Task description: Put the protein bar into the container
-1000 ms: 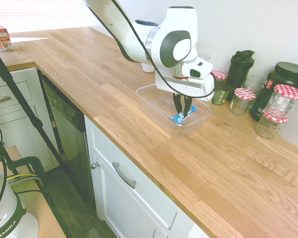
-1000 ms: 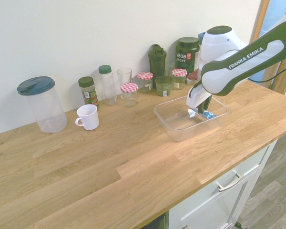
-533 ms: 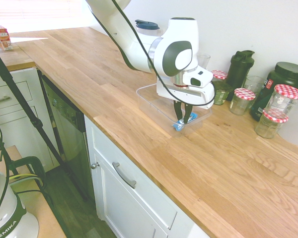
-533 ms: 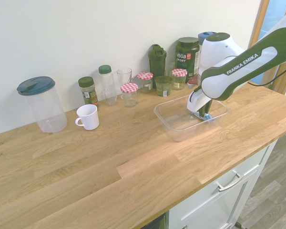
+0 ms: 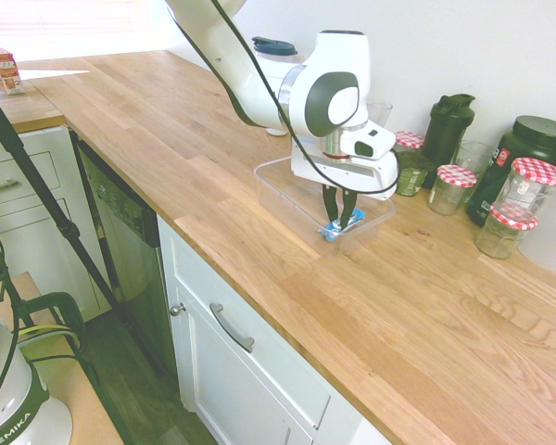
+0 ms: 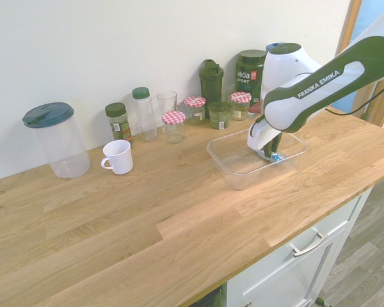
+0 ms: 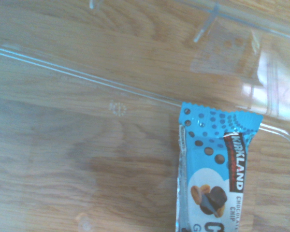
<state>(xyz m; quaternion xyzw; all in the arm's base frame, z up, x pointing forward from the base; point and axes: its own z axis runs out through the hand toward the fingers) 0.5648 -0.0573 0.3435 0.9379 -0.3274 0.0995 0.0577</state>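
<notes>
The clear, shallow rectangular plastic container (image 5: 287, 190) with rounded corners sits on the pale wooden tabletop (image 5: 167, 139), set back from its front edge. The white arm's claw (image 5: 339, 222) reaches down inside it, its dark fingers pinching the small flat protein bar in a bright blue wrapper (image 5: 342, 224). The bar hangs low within the container's walls, at the end of the container nearest the row of jars; whether its lower end touches the bottom cannot be told. The wrist view shows the wrapper (image 7: 212, 169) with white and dark print against the see-through floor, close to a rounded corner. Apart from the bar and the claw, the container (image 6: 237, 167) holds nothing.

Along the wall stand other vessels: glass jars with red-checked lids (image 5: 452, 188), which look empty, a dark green shaker bottle (image 5: 448, 127), a dark round tub with a black lid (image 5: 528, 153), a clear drinking glass (image 6: 167, 102), two small green-capped bottles (image 6: 118, 121), a white mug (image 6: 118, 156), and a tall clear jug with a dark teal lid (image 6: 56, 137), also empty.
</notes>
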